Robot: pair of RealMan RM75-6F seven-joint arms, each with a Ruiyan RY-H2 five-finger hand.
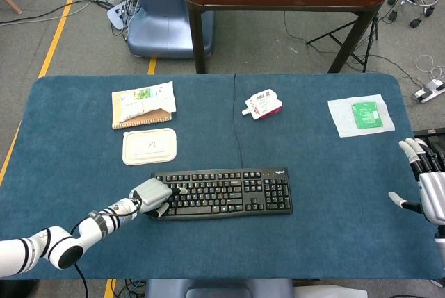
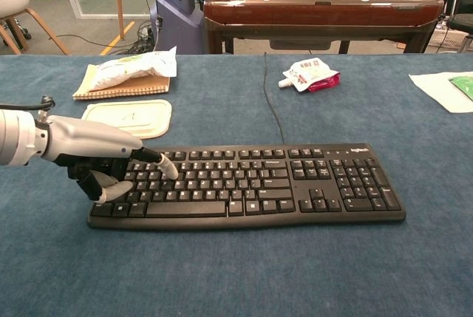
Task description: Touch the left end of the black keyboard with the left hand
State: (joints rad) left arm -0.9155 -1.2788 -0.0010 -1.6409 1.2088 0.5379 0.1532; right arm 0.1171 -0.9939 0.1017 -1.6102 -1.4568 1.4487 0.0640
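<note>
**A:** So where's the keyboard (image 2: 244, 184) sitting relative to the left hand (image 2: 100, 158)?

**B:** Right under it. The hand rests on the keyboard's left end, one finger stretched across the keys, the others curled in, gripping nothing.

**A:** And the right hand (image 1: 427, 187)?

**B:** Way off past the far end, fingers spread, empty.
</note>
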